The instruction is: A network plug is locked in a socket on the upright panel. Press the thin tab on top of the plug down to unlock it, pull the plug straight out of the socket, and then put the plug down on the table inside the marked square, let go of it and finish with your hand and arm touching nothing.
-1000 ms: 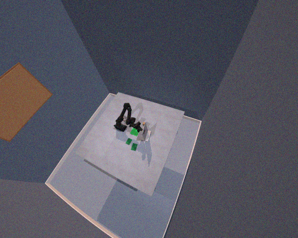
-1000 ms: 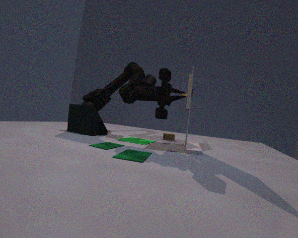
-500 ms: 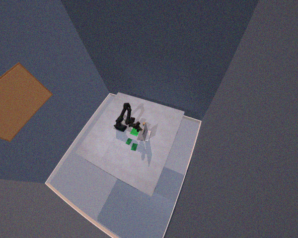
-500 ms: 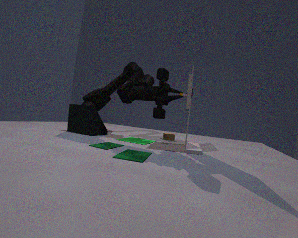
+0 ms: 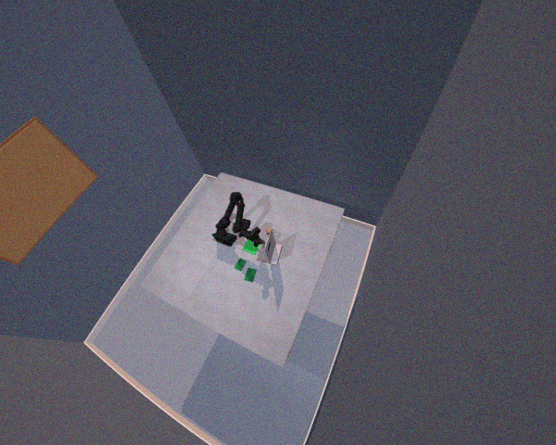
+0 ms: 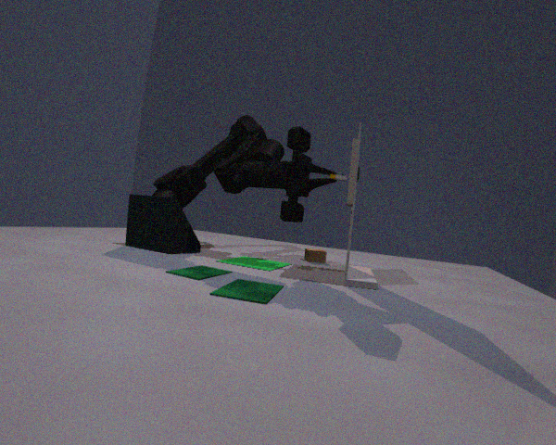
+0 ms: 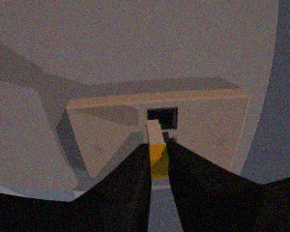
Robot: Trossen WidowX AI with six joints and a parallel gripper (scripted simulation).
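Observation:
The yellow network plug (image 7: 159, 155) sits between my two dark fingers, with its pale front part reaching toward the dark socket (image 7: 162, 118) in the upright panel (image 7: 160, 126). My gripper (image 7: 158, 151) is shut on the plug. In the side view the gripper (image 6: 333, 176) is level and held right against the thin upright panel (image 6: 352, 191), and the plug (image 6: 334, 176) shows as a small yellow spot at the fingertips. From above, the arm (image 5: 234, 220) reaches to the panel (image 5: 270, 247). I cannot tell how deep the plug sits in the socket.
Three green squares lie on the table below the arm: a bright one (image 6: 254, 262) and two darker ones (image 6: 199, 272) (image 6: 247, 290). A small brown block (image 6: 315, 255) sits near the panel's base plate (image 6: 333, 276). The arm's base (image 6: 158, 224) stands at the left.

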